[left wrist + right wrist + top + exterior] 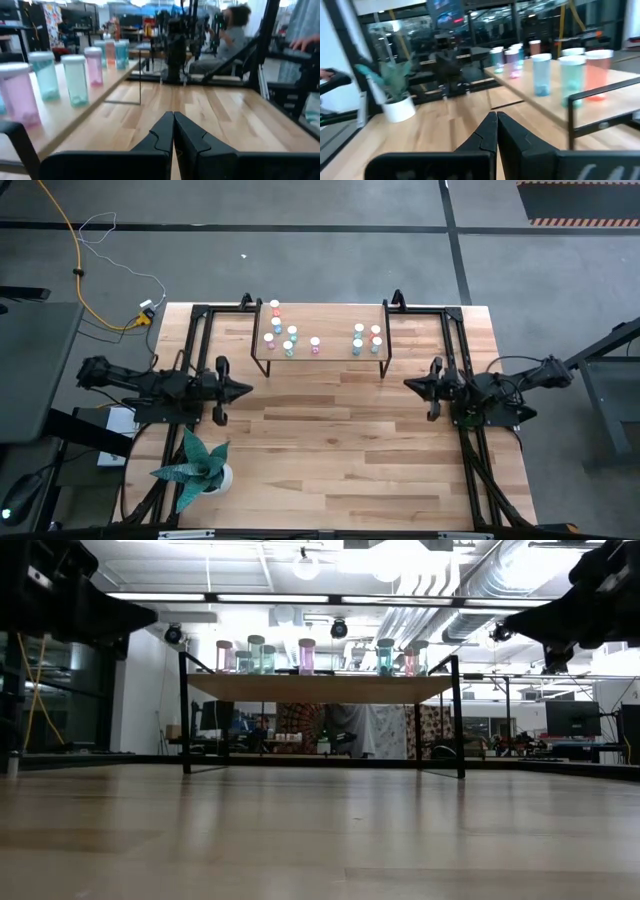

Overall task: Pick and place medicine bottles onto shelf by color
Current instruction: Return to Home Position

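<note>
Left gripper: fingers pressed together, holding nothing; at the table's 9 o'clock side, pointing toward 3 o'clock.
Right gripper: also closed and empty; at the 3 o'clock side, pointing toward 9 o'clock.
Shelf: at the table's 12 o'clock edge, long axis running 9 to 3; about 1 o'clock from the left arm's tip and 11 o'clock from the right's, equally near both.
Medicine bottles: upright on the shelf, a larger cluster toward 9 o'clock, a smaller one toward 3 o'clock, one between.
Progress: sorting looks unfinished.
</note>
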You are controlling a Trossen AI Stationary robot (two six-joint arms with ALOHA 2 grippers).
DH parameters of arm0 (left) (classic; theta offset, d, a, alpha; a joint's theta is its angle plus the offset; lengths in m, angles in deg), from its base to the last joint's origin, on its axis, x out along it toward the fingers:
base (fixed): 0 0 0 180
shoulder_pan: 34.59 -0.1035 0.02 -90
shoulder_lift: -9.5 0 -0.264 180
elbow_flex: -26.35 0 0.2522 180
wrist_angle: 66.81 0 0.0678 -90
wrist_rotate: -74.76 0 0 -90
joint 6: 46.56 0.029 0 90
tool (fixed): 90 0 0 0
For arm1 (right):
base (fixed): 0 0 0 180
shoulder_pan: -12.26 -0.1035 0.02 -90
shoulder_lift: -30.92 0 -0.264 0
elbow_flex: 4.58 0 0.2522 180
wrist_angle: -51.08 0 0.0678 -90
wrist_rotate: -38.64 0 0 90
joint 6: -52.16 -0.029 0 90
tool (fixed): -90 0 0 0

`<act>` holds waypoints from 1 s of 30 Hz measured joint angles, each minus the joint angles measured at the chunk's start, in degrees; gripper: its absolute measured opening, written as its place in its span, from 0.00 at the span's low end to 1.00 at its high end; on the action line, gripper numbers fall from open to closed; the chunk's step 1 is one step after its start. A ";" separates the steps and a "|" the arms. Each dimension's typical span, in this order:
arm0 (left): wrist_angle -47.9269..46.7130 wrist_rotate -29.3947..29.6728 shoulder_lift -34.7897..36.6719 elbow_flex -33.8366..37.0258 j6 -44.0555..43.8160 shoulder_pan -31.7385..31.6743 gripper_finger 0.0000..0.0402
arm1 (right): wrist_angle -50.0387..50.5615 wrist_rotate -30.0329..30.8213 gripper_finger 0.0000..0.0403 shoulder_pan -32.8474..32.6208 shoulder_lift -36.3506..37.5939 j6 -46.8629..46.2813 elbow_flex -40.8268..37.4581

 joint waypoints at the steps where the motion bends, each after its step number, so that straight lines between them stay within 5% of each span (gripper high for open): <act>1: -0.02 0.00 0.94 0.00 0.00 -0.16 0.00 | 0.07 -0.10 0.00 1.10 0.26 0.00 0.00; 15: 0.05 -0.02 4.56 0.07 0.02 -1.42 0.00 | 0.10 -0.04 0.00 18.33 1.54 0.00 -0.02; 30: 0.09 -0.02 4.31 0.07 0.02 -1.42 0.00 | 0.10 -0.07 0.00 18.28 1.54 0.01 -0.03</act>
